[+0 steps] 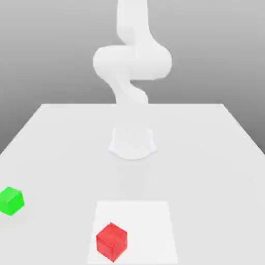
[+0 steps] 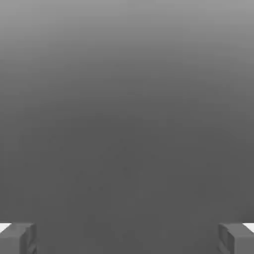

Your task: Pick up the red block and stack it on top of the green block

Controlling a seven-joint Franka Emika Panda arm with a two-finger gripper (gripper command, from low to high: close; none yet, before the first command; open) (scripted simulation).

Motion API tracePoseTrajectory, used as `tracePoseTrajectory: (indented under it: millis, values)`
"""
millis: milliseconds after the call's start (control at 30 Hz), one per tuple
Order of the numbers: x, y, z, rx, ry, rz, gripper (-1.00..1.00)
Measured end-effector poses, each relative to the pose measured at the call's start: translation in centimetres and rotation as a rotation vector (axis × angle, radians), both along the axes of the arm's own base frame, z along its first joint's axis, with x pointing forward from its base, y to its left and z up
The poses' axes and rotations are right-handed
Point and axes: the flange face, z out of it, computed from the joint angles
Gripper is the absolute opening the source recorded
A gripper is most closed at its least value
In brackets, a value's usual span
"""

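1. The red block (image 1: 112, 241) sits on the white table (image 1: 207, 155) near the front edge of the exterior view, turned so that one corner faces the camera. It rests on a slightly brighter square patch (image 1: 150, 222) of the tabletop, toward that patch's left side.
2. The green block (image 1: 11, 201) stands well apart from the red one, close to the exterior view's left edge and a little farther back. Neither block touches anything but the table.
3. The arm (image 1: 132, 64) rises behind the blocks from a round base (image 1: 132, 143). It is pale and washed out against the grey backdrop, and its upper part is cut off by the top of the frame.
4. In the hand view the gripper (image 2: 127, 238) is released: its two grey fingertips (image 2: 17, 238) stand far apart at opposite corners, each partly cut off, with nothing between them but plain grey.
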Motion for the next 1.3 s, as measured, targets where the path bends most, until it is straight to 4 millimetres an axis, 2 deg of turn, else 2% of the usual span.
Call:
tracePoseTrajectory:
  millis: [100,200,400,567,767,900,967,1000,1200,1300]
  values:
    - [3.7,-0.4,-5.3,0.020,0.092,-0.073,0.00]
    - [6.6,-1.1,-10.8,0.040,0.178,-0.142,0.00]
    - [10.2,-2.7,-22.3,0.091,0.347,-0.277,0.00]
    - [10.8,-4.0,-32.1,0.144,0.485,-0.389,0.00]
    - [9.0,-4.6,-43.4,0.220,0.651,-0.517,0.00]
    - [8.4,-4.6,-49.1,0.242,0.691,-0.549,0.00]
    - [8.3,-4.5,-51.6,0.243,0.694,-0.550,0.00]
    - [8.2,-4.5,-52.4,0.242,0.694,-0.550,-1.00]
    - [8.2,-4.5,-52.8,0.242,0.693,-0.550,-1.00]
    - [8.3,-4.6,-50.4,0.243,0.692,-0.551,-1.00]
